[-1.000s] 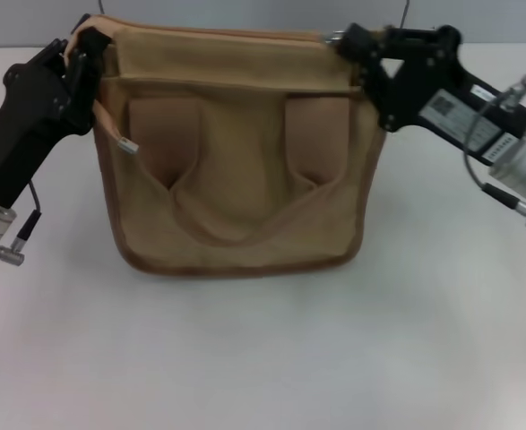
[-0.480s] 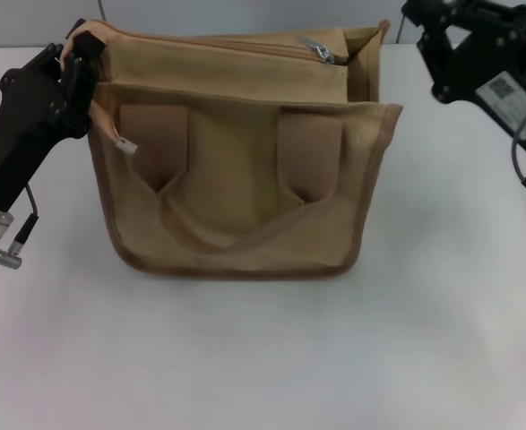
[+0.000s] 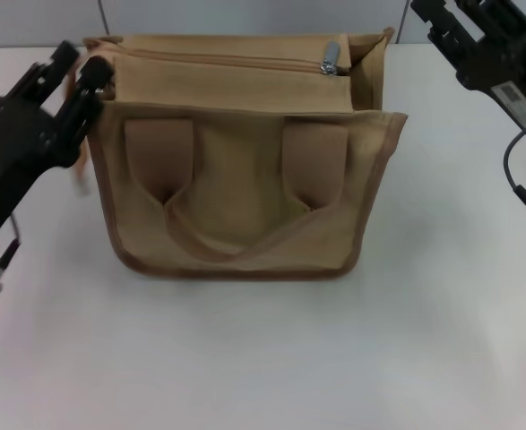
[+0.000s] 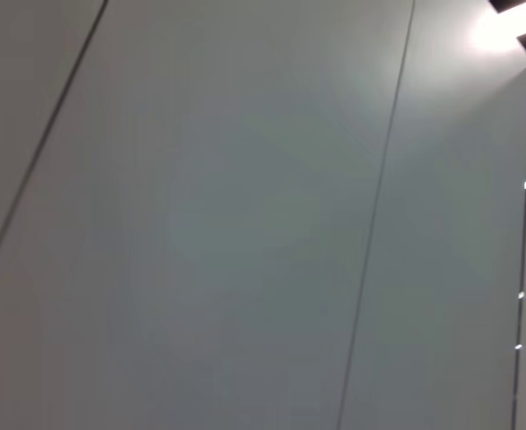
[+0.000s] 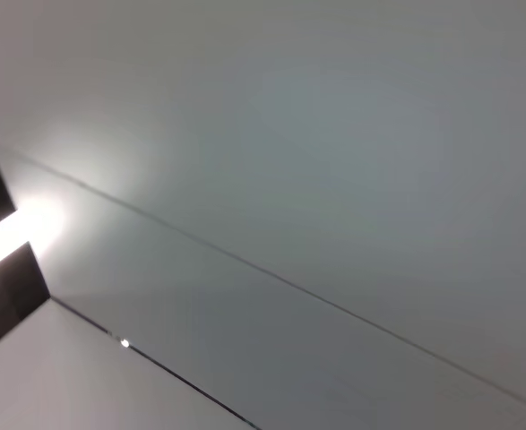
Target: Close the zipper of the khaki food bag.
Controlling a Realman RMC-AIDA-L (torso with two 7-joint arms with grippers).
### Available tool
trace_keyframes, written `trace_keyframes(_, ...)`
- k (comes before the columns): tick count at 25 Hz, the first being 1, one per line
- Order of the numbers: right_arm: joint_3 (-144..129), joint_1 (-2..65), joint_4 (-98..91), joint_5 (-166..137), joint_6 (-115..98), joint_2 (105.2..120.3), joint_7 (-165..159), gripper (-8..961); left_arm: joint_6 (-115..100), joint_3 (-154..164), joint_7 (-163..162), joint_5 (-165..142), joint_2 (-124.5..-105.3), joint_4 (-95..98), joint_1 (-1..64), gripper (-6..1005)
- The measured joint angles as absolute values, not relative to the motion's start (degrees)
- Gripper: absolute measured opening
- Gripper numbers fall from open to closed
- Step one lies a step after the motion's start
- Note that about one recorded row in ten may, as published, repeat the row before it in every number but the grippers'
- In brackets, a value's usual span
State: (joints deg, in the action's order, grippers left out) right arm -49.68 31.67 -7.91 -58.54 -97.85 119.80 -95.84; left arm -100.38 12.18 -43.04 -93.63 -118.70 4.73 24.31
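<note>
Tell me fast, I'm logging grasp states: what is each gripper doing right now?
Left gripper: open, holding nothing, beside the khaki food bag's left top corner.
Right gripper: empty, clear of the bag, open.

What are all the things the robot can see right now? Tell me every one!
khaki food bag: one, tan with brown trim, standing mid-table.
zipper: one, khaki tape, across the bag's top.
pull tab: one, silver, near the zipper's right end.
table: one, white, under the bag.
wall panels: grey, most of what both wrist views show.
left gripper: one, black, open, beside the bag's left top corner.
right gripper: one, black, raised off to the bag's right.
</note>
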Motion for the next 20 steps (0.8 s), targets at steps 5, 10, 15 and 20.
trace_keyframes(5, -49.76, 30.68, -7.20, -58.79, -101.37, 119.80, -82.47, 579, -100.41, 11.90, -43.00, -93.54, -118.59, 7.33, 19.80, 475)
trace_keyframes(10, -49.83, 29.79, -5.76, -59.07, -105.84, 119.80, -71.78, 683, -100.57, 12.78, -42.86, -93.70, -118.41, 10.28, 15.19, 738)
trace_keyframes(15, -49.97, 28.07, -5.76, -59.90, -106.85, 119.67, -62.88, 747, -105.56, 15.19, -43.02, -93.83, -118.14, 13.83, 10.42, 772)
trace_keyframes(20, -50.09, 27.18, -7.89, -68.80, -106.68, 119.49, -54.44, 750, -112.73, 18.91, -43.00, -95.51, -117.73, 17.62, 8.87, 786)
